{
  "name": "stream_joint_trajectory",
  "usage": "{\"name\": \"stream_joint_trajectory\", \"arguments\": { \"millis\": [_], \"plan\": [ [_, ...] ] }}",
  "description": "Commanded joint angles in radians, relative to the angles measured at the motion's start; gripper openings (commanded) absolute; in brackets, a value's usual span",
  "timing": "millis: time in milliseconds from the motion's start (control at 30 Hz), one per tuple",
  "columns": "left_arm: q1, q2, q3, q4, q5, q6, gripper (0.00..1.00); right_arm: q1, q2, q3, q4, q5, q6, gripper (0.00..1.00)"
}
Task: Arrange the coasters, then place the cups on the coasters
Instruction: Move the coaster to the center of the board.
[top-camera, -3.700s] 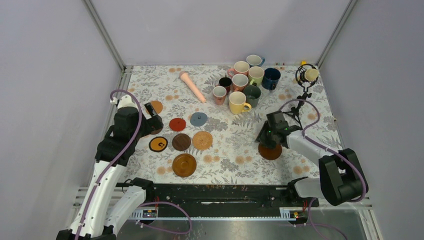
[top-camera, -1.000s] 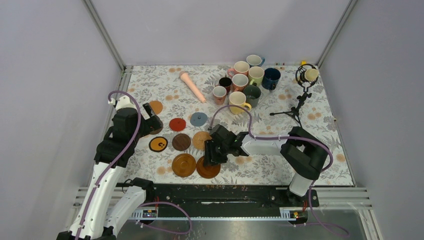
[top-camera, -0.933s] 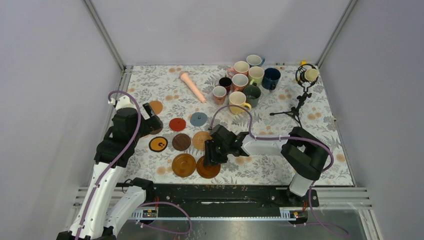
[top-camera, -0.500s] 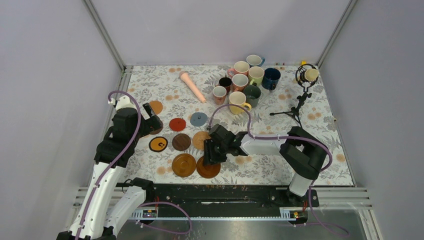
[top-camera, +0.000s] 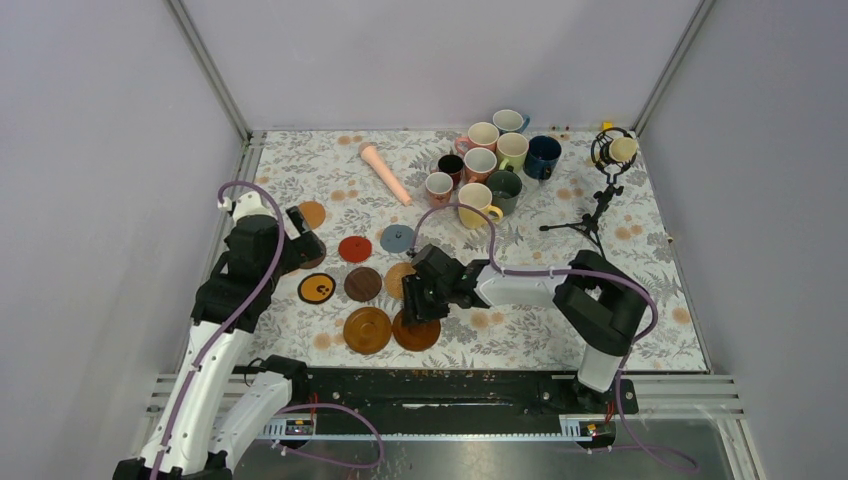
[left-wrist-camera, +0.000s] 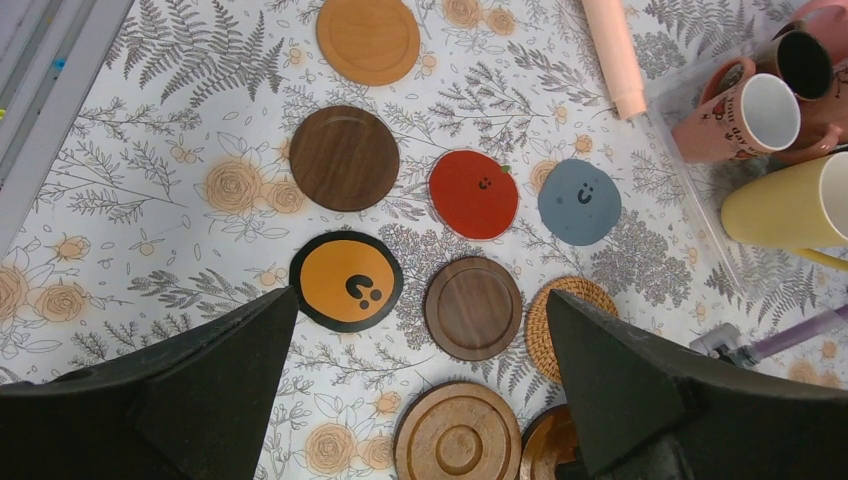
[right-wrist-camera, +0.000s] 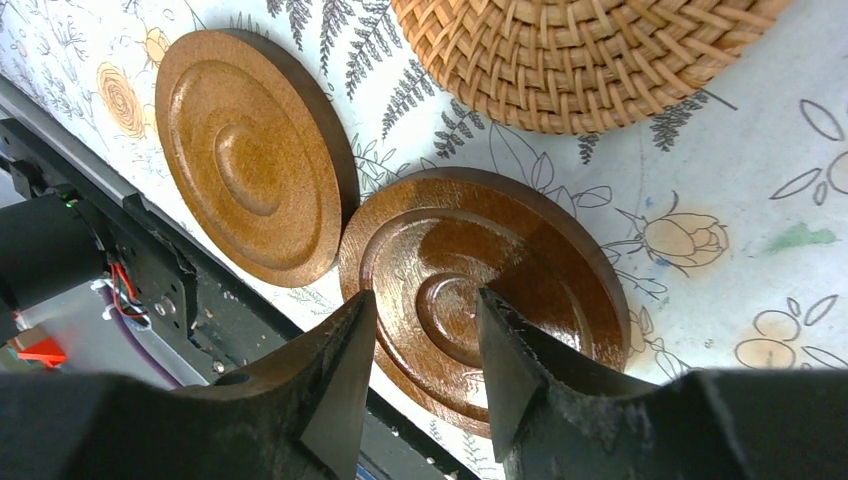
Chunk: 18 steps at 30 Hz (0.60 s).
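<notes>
Jaws of the right gripper (right-wrist-camera: 425, 305) stand part-open and grip nothing, directly above the glossy dark-brown coaster (right-wrist-camera: 530, 250). It lies flat on the surface (right-wrist-camera: 700, 180), and its edge seems to touch the paler ringed coaster (right-wrist-camera: 250, 170) on its left. Just beyond it sits the woven coaster (right-wrist-camera: 580, 50). Farther left, the left gripper (left-wrist-camera: 420, 300) hangs wide open and empty. The mugs (top-camera: 490, 165) cluster well beyond the glossy coaster, and the right arm (top-camera: 530, 288) looks nearer to them.

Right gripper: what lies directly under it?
A glossy brown ridged coaster, flat on the floral tablecloth; the gripper hides part of its far rim.
</notes>
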Motion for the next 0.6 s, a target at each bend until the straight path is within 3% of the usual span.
{"name": "stream_joint_trajectory", "arguments": {
  "millis": [0, 100, 267, 367, 567],
  "plan": [
    [0.0, 0.031, -0.007, 0.057, -0.035, -0.017, 0.98, 0.001, -0.068, 0.008, -0.028, 0.037, -0.055, 0.49],
    [0.039, 0.1, 0.017, 0.064, -0.015, -0.057, 0.97, 0.001, -0.139, 0.019, -0.029, -0.019, -0.063, 0.5],
    [0.183, 0.28, 0.06, 0.185, 0.221, -0.143, 0.86, 0.001, -0.259, 0.019, -0.016, -0.104, -0.084, 0.51],
    [0.254, 0.425, 0.085, 0.305, 0.364, -0.162, 0.85, 0.001, -0.321, 0.0, -0.008, -0.137, -0.1, 0.52],
    [0.297, 0.834, 0.315, 0.234, 0.229, -0.102, 0.95, 0.001, -0.438, -0.055, -0.018, -0.122, -0.167, 0.57]
  ]
}}
